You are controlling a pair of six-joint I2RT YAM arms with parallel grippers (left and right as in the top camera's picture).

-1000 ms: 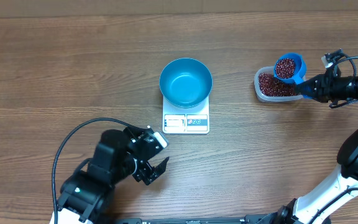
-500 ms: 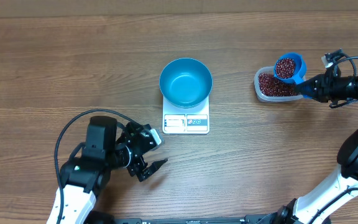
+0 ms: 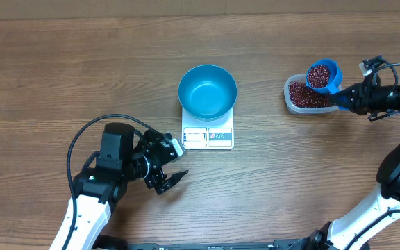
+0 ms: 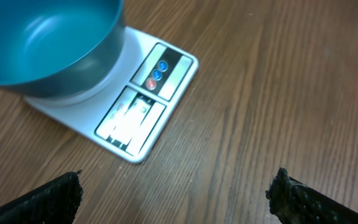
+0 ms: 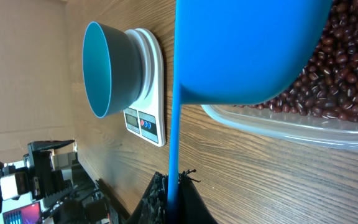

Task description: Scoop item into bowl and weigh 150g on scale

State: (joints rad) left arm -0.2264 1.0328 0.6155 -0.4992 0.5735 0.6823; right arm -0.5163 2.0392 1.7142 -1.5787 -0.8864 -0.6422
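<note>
currently right end effector (image 3: 343,97) holds scoop (image 3: 332,82) of beans (image 3: 318,75)

The teal bowl (image 3: 207,90) sits empty on the white scale (image 3: 208,137). Just beside the scale's front-left corner, the left gripper (image 3: 178,161) has its fingers spread wide. At right, the right gripper (image 3: 344,98) seems clamped on a blue scoop (image 3: 323,75), which is heaped with beans (image 3: 318,75) above a clear tub (image 3: 287,96) holding more.
</note>
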